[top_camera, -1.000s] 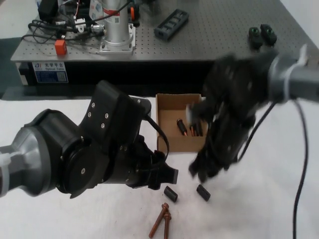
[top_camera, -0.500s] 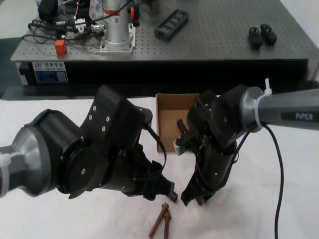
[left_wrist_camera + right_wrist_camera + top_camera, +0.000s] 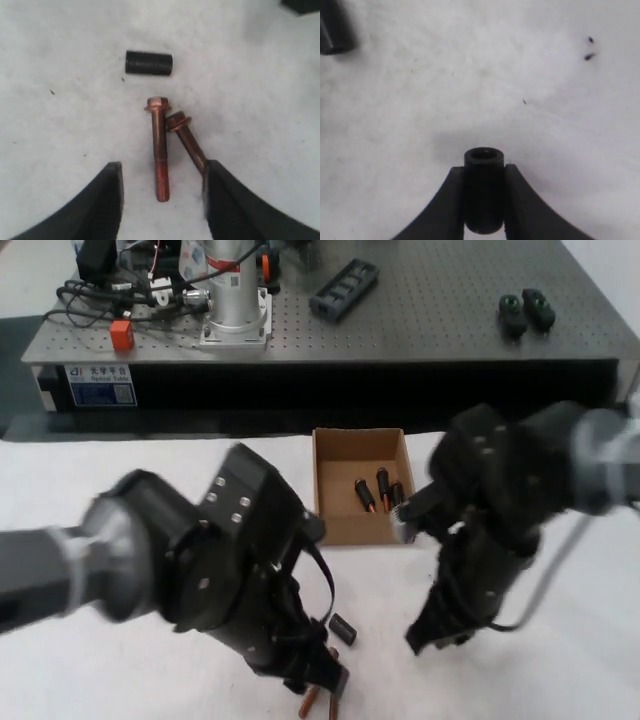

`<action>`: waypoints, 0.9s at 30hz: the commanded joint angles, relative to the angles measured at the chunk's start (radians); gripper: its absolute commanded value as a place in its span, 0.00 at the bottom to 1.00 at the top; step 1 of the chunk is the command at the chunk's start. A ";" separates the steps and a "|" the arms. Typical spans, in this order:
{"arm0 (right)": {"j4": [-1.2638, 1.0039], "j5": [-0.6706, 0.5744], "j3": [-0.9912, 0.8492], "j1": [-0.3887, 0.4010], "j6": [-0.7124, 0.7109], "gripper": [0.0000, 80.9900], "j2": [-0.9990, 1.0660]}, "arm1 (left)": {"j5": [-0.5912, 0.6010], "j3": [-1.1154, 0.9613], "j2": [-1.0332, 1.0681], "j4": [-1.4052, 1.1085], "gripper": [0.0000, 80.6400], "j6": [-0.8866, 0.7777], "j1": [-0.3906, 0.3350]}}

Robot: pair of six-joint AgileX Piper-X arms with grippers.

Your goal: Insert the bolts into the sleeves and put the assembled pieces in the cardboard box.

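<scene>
1. cardboard box [image 3: 355,530]: open-topped, on the white cloth [image 3: 100,470], just in front of the perforated metal bench [image 3: 440,310]. landmark for all entries below.
2. assembled pieces [image 3: 368,496]: three, copper and black, lying inside the box toward its right wall.
3. left gripper [image 3: 162,167]: on the camera side of the box and a little left of it, low over the cloth. fingers [image 3: 112,200] spread wide, gripping nothing.
4. bolts [image 3: 159,150]: two, copper, lying on the cloth on the camera side of the box, between the left gripper's spread fingers. heads side by side and touching. one lies straight, and the other slants away with its tip at the edge of one finger.
5. loose sleeve [image 3: 149,63]: black, short, lying on its side on the cloth just beyond the bolt heads (between them and the box), apart from both.
6. right gripper [image 3: 484,172]: on the camera side of the box, off its right front corner, pointing down at the cloth. fingers closed on item 7.
7. held sleeve [image 3: 484,192]: black, pinched between the right gripper's fingers, open bore facing outward past the fingertips.
</scene>
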 commanded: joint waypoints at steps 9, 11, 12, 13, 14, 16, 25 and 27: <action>-0.001 -0.037 0.317 -0.048 0.069 0.03 -0.456 | -0.032 -0.150 0.145 0.100 0.40 0.088 -0.005; -0.001 -0.037 0.337 -0.048 0.074 0.03 -0.496 | -0.035 -0.158 0.159 0.104 0.40 0.091 -0.005; -0.001 -0.037 0.342 -0.048 0.078 0.03 -0.513 | -0.035 -0.161 0.164 0.106 0.40 0.091 -0.005; -0.001 -0.034 0.346 -0.048 0.081 0.03 -0.526 | -0.033 -0.162 0.169 0.106 0.40 0.091 -0.009; -0.001 -0.034 0.348 -0.048 0.081 0.03 -0.536 | -0.033 -0.161 0.175 0.106 0.40 0.093 -0.009; -0.001 -0.034 0.348 -0.048 0.081 0.03 -0.555 | -0.033 -0.161 0.186 0.106 0.40 0.101 -0.015; 0.001 -0.034 0.348 -0.048 0.081 0.03 -0.571 | -0.055 -0.169 0.228 0.070 0.36 0.105 -0.036; 0.006 -0.034 0.348 -0.048 0.081 0.03 -0.571 | -0.055 -0.177 0.240 0.070 0.29 0.105 -0.037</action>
